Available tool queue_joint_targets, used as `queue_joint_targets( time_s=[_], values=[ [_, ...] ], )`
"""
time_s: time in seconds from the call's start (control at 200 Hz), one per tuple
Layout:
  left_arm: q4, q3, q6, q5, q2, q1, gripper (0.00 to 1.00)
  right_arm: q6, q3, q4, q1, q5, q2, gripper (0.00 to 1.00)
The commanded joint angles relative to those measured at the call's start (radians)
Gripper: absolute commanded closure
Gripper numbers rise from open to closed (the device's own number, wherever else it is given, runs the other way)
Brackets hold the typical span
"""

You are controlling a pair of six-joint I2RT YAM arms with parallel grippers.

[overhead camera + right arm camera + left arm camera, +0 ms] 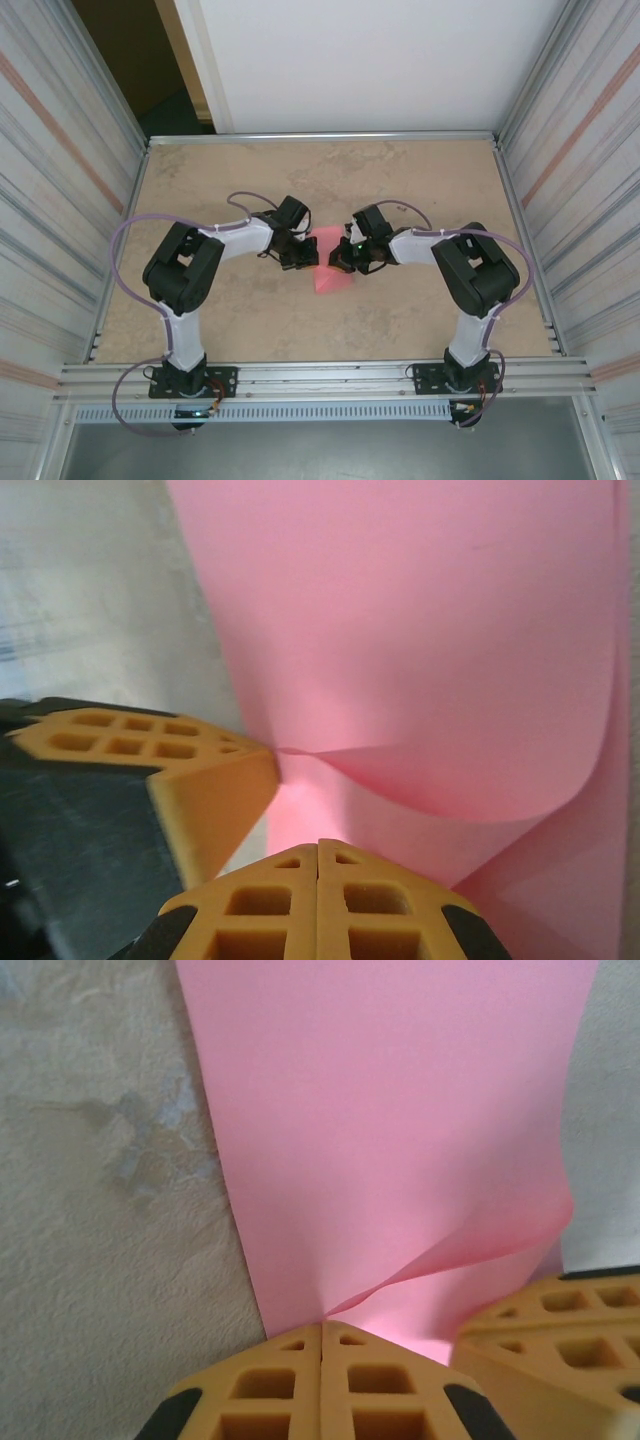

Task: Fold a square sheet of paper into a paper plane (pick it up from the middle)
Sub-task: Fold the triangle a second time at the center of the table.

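Sheet of paper (331,272), square, thin, smooth matte pink, bowed into a soft curl with one shallow crease. It sits at mid-tabletop (420,180), long axis far-to-near, lower corner towards the arm bases. Left jaws and right jaws, ochre waffle-cut pads (270,1388), both closed tight, pinching its edge side by side. Tabletop mottled beige, stone-textured.

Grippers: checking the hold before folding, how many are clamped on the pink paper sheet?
2. The left gripper pinches the pink paper sheet at its edge; the right gripper pinches it close alongside.
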Motion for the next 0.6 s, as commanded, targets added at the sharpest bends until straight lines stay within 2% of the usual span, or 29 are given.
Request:
queue_joint_targets(
  time_s=[0.0, 0.17, 0.271, 0.401, 0.596],
  values=[
    [-0.053, -0.001, 0.036, -0.032, 0.046, 0.001, 1.0, -0.035, 0.025, -0.03, 0.004, -0.009, 0.032, 1.0],
    [-0.056, 0.005, 0.041, -0.026, 0.049, 0.005, 1.0, -0.029, -0.001, -0.048, 0.004, 0.029, 0.068, 1.0],
    [-0.045, 0.043, 0.027, 0.016, 0.044, 0.011, 1.0, -0.011, -0.032, -0.038, 0.013, 0.052, 0.086, 1.0],
    [0.001, 0.066, 0.0, 0.033, -0.021, 0.009, 1.0, 0.021, -0.042, -0.049, 0.023, 0.08, 0.099, 1.0],
    [0.097, -0.037, -0.061, 0.064, -0.144, 0.005, 0.97, 0.086, -0.034, -0.068, 0.025, 0.124, 0.105, 1.0]
  ],
)
